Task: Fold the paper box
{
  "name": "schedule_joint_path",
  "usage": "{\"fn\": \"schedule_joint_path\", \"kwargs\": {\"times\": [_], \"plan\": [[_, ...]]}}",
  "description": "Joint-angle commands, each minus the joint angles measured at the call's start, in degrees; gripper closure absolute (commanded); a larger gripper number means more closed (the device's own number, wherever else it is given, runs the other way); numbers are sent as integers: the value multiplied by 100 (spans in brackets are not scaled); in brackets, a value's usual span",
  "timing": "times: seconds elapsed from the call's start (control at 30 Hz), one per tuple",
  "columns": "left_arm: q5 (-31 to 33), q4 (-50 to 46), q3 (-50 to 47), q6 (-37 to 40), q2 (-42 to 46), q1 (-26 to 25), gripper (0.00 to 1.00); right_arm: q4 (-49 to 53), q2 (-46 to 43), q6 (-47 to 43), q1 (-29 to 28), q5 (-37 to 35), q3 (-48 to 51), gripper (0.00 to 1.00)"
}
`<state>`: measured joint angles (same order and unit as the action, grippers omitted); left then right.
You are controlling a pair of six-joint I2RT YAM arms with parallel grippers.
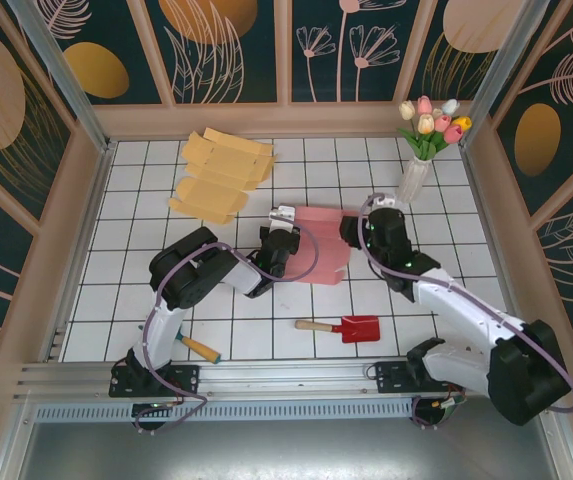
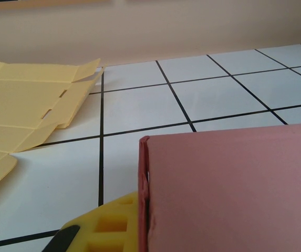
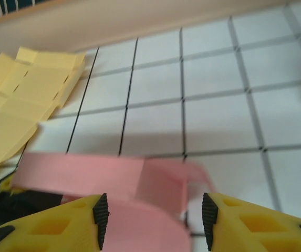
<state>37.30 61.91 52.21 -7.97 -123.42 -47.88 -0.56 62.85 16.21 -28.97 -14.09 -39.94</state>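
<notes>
The pink paper box (image 1: 318, 245) lies partly folded at the middle of the tiled table. My left gripper (image 1: 277, 248) is at its left edge, shut on it; in the left wrist view one yellow finger (image 2: 108, 226) presses against the doubled pink edge (image 2: 145, 178), and the other finger is hidden behind the box wall (image 2: 234, 189). At the box's right end, my right gripper (image 1: 355, 232) stands open. In the right wrist view its black pads (image 3: 101, 219) are apart over the box (image 3: 139, 215), with a raised pink flap (image 3: 163, 181) just beyond them.
A flat yellow box blank lies at the back left. A vase of tulips (image 1: 418, 170) stands at the back right. A red toy shovel (image 1: 351, 327) and a wooden-handled tool (image 1: 198, 347) lie near the front. Walls enclose the table.
</notes>
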Motion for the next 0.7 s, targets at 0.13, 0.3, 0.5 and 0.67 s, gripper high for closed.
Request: {"fn": "schedule_joint_path", "kwargs": {"times": [0.13,0.3,0.5,0.67], "plan": [[-123,-340,0,-30,-86,68,100,468,360,-4194,1112,958,-572,40],[-160,-426,57,-3,-90,75,100,1223,983,-6426,1784,1637,-907,38],[-231,-409,32,6,-86,86,100,918,1290,-7982,2319,2570,-832,37],[-254,-301,-34,6,-75,99,100,687,1689,-8783,2458,3177,-807,37]]}}
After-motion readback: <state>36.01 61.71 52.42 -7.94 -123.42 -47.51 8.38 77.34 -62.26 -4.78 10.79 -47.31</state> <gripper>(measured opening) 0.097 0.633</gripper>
